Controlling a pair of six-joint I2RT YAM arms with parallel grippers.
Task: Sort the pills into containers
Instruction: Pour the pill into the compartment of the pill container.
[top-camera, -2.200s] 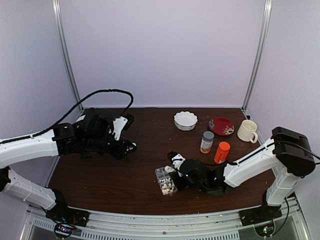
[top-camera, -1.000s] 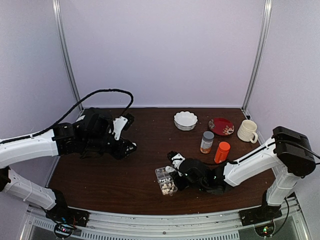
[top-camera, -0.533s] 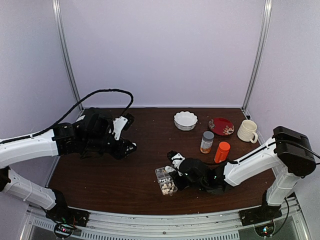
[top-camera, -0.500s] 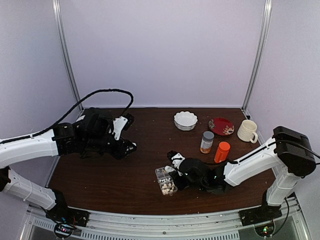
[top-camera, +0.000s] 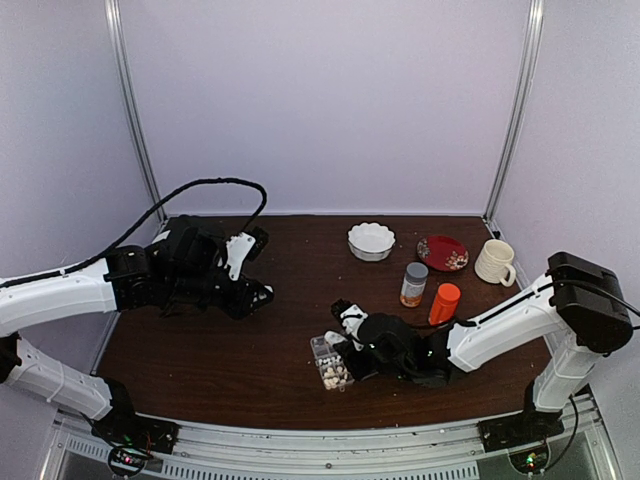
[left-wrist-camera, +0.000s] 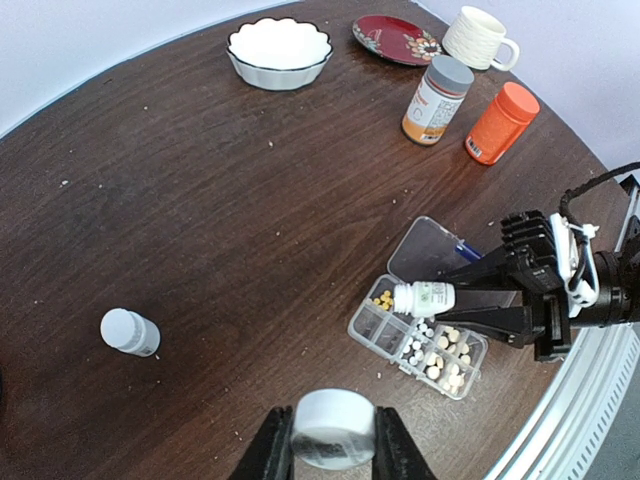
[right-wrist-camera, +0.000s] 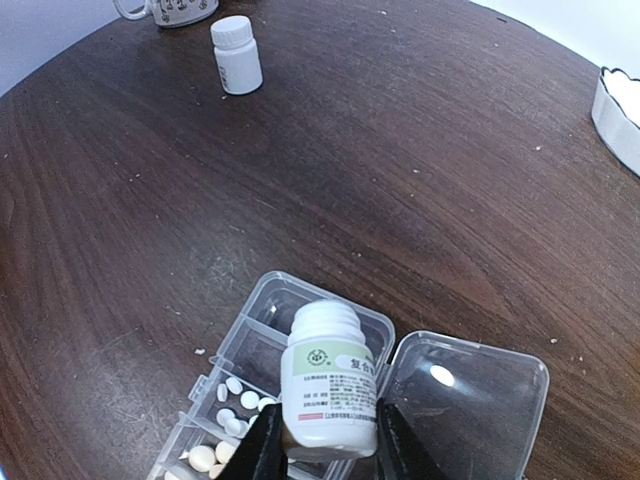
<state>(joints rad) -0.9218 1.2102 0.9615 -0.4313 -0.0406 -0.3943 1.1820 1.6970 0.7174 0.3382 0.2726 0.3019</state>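
Two grips. Pins a small white green-labelled plastic bottle (right-wrist-camera: 328, 385), uncapped, sideways, in the right gripper (right-wrist-camera: 326, 445) over a flat clear plastic organiser box (left-wrist-camera: 428, 252), lid open. Pinches a round white cap (left-wrist-camera: 333, 420) in the left gripper (left-wrist-camera: 333, 445). Holds tiny cream-white pills (left-wrist-camera: 447, 358) in that box's cells (left-wrist-camera: 372, 318).

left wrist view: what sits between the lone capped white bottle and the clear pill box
Only bare dark table. Nothing stands between the white bottle and the pill box, and the left wrist view shows that whole stretch.
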